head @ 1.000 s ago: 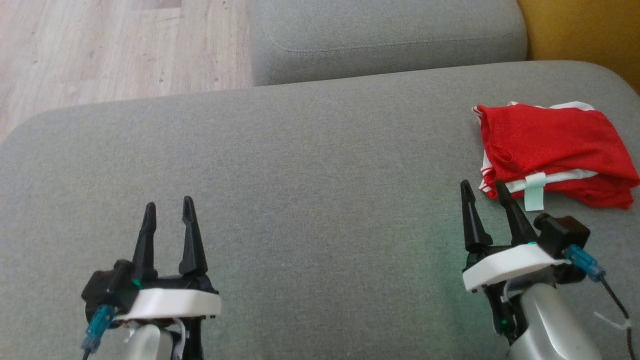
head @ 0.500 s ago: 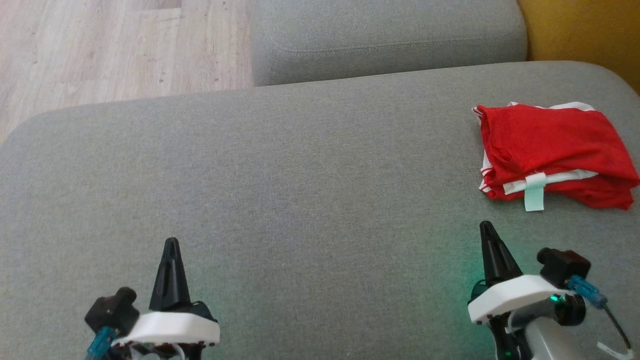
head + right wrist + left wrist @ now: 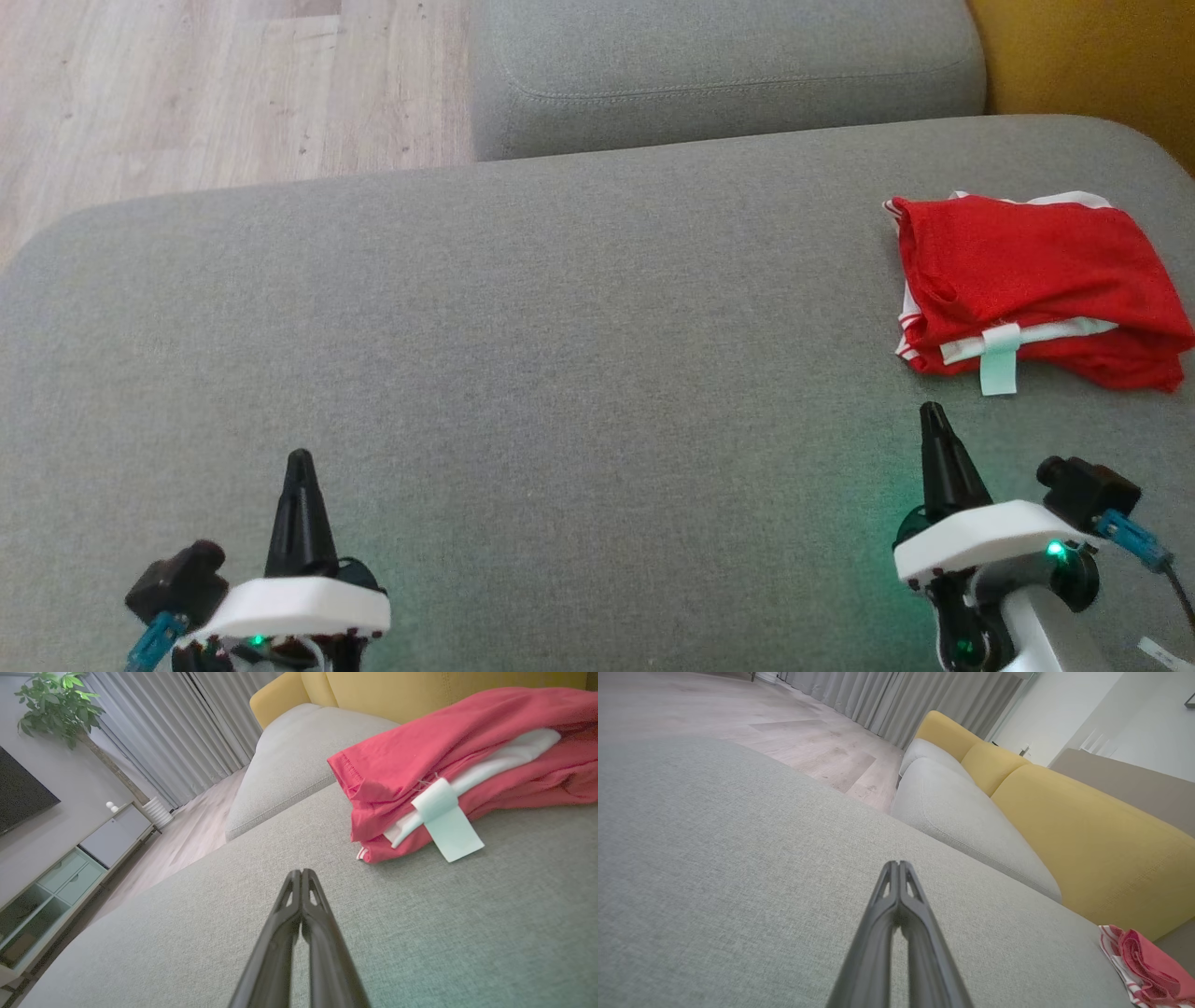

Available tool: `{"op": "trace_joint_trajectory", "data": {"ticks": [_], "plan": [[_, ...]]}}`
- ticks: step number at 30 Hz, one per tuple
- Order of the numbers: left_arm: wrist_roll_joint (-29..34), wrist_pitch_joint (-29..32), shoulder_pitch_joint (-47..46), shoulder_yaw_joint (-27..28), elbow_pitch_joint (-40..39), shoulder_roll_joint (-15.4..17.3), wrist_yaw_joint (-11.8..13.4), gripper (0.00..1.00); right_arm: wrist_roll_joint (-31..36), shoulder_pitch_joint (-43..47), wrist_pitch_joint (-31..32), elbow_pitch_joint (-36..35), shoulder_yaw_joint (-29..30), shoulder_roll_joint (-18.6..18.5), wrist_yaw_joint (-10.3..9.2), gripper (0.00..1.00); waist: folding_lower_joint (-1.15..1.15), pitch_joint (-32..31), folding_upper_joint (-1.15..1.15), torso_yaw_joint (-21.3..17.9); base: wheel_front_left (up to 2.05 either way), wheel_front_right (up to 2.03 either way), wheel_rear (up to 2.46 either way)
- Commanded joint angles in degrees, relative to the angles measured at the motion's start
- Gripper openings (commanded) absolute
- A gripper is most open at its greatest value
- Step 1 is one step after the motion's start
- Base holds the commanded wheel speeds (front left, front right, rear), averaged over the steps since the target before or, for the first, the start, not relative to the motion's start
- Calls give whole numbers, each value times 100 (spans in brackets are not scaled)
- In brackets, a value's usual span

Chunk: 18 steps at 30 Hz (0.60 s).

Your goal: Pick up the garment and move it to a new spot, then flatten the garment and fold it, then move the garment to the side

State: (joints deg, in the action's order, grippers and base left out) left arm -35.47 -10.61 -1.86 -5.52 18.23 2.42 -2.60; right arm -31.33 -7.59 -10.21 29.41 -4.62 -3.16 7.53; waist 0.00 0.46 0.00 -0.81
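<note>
Garment (image 3: 1036,280) lies folded at the right edge of the sofa cushion (image 3: 560,327), apparently already set aside, so left gripper (image 3: 301,459) and right gripper (image 3: 932,413) hover empty, both pressed together.

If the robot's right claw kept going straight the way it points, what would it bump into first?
Probably the grey fabric seat cushion: the shut right gripper angles down at it. The folded red garment with white trim lies just right of that line, though depth is hard to judge.
</note>
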Motion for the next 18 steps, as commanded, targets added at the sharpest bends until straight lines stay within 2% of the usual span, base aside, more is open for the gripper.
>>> {"op": "trace_joint_trajectory", "data": {"ticks": [1,18], "plan": [[-90,30,-272,100,-210,10,-53,0,-113,-219,29,-219,28,4,-1,0,0,0,0,1,0,0,0],[-1041,316,-299,288,-245,16,-127,0,-1131,-157,309,-444,213,8,-1,0,0,-5,0,14,0,0,0]]}}
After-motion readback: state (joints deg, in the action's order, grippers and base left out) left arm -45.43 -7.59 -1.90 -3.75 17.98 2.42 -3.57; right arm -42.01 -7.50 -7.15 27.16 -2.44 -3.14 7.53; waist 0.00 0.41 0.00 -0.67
